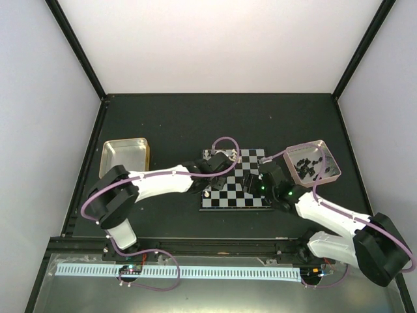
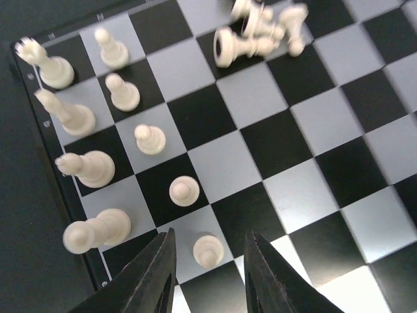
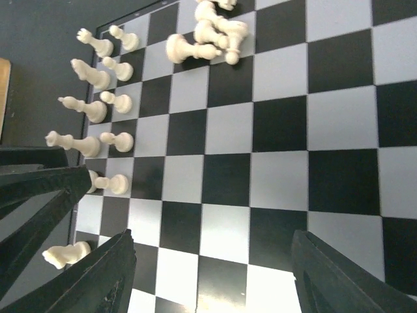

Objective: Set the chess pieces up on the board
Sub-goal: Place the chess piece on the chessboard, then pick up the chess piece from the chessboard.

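**A:** Where is the board (image 1: 238, 199)?
**B:** Mid-table, between the gold tray (image 1: 124, 156) and the pink tray (image 1: 331, 163). White chess pieces (image 2: 88, 166) line its left edge.
**A:** And the grippers?
**B:** The left gripper (image 2: 210, 236) is parted above the board. The right gripper (image 3: 212, 242) is spread wide.

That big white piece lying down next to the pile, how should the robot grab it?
I'd pinch the toppled piece across its thin middle, between the wide round base and the head, coming straight down from above. It lies flat on the board, so its sides are free, while the pile crowds its head end.
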